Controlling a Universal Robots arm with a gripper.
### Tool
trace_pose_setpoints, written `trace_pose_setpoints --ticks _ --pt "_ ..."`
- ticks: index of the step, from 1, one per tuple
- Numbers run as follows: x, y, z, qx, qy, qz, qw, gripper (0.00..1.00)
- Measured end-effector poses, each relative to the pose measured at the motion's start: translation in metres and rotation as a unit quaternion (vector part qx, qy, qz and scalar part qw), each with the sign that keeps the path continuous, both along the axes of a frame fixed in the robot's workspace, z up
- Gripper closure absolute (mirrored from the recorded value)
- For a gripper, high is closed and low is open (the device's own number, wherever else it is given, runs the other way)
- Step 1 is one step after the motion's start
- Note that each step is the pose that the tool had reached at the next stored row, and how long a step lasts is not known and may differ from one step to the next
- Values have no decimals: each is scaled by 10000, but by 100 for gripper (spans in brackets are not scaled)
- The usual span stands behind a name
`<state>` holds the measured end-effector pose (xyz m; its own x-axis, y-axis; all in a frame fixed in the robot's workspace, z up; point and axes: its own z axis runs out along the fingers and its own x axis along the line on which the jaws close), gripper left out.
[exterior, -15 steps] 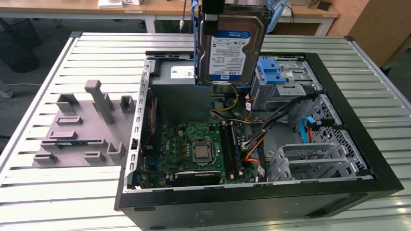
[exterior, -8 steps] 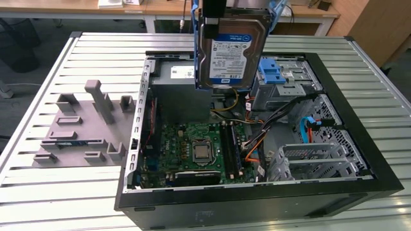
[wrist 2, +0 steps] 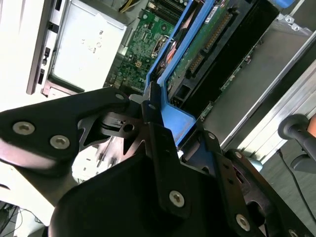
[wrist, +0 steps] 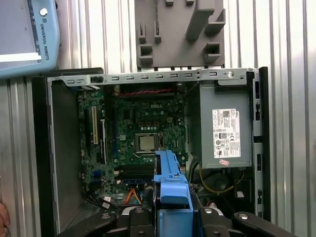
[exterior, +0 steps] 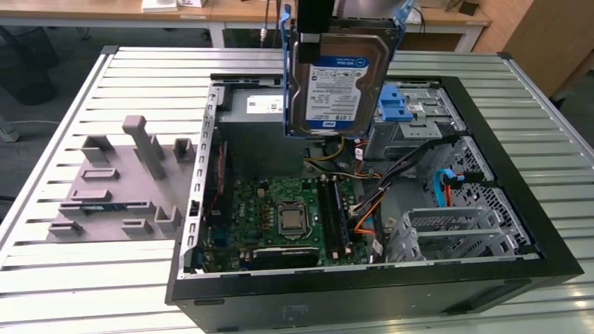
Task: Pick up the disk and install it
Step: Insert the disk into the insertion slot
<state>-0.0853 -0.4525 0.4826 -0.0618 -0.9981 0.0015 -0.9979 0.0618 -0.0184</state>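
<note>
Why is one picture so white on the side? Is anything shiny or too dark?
In the second wrist view the table is washed out white and the gripper holding the disk looks dark; in the first wrist view a glare stripe crosses the handheld screen; the exterior view is evenly lit.

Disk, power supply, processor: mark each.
disk (exterior: 336,87), exterior view, on its white-and-blue label.
power supply (wrist: 205,133), first wrist view, grey face beside sticker.
processor (wrist: 147,142), first wrist view, centre of metal lid.
</note>
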Motion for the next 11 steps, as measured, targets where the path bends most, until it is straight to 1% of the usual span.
trace_pose_setpoints --ticks 5,9,11 --pt "112 -49 -7 -1 17 0 10000 64" --pt "130 -104 -19 0 18 0 10000 64" --pt "130 -141 -26 0 18 0 10000 64"
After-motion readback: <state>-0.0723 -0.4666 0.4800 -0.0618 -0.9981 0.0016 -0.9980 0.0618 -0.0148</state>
